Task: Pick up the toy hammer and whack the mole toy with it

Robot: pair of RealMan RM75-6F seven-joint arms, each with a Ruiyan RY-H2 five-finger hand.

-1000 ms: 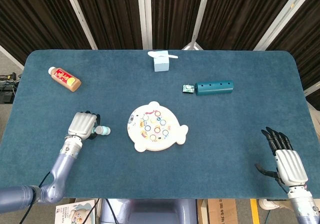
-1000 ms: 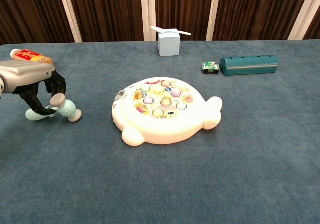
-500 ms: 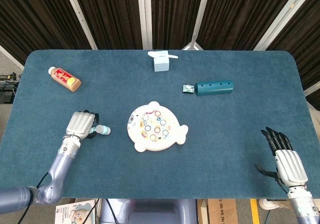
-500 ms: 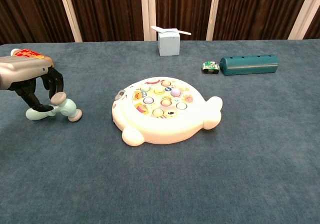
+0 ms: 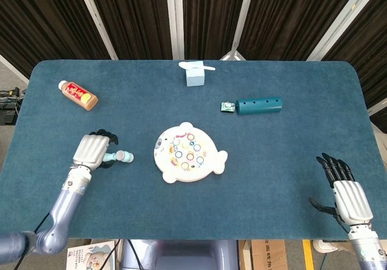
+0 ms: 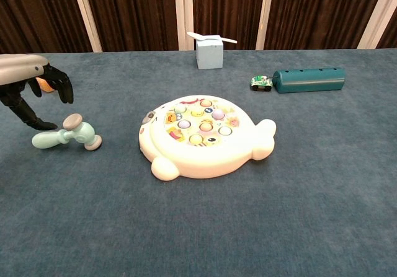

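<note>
The toy hammer (image 5: 118, 156) (image 6: 67, 134), mint green with grey faces, lies flat on the blue table cloth, left of the mole toy. The mole toy (image 5: 188, 152) (image 6: 201, 134) is a white, whale-shaped board with several coloured moles on top, at the table's middle. My left hand (image 5: 92, 150) (image 6: 28, 88) hovers just left of and above the hammer's handle with its dark fingers spread and nothing in them. My right hand (image 5: 344, 194) hovers near the front right table edge, fingers spread and empty; only the head view shows it.
A brown bottle with a red label (image 5: 78, 95) lies at the back left. A pale blue box (image 5: 195, 73) (image 6: 209, 51) stands at the back middle. A teal cylinder (image 5: 259, 106) (image 6: 309, 79) with a small toy car (image 5: 227, 106) (image 6: 260, 82) lies right of centre.
My left hand opened its fingers off the hammer's handle and lifted up. The hammer stays on the cloth. The right hand has not moved.
</note>
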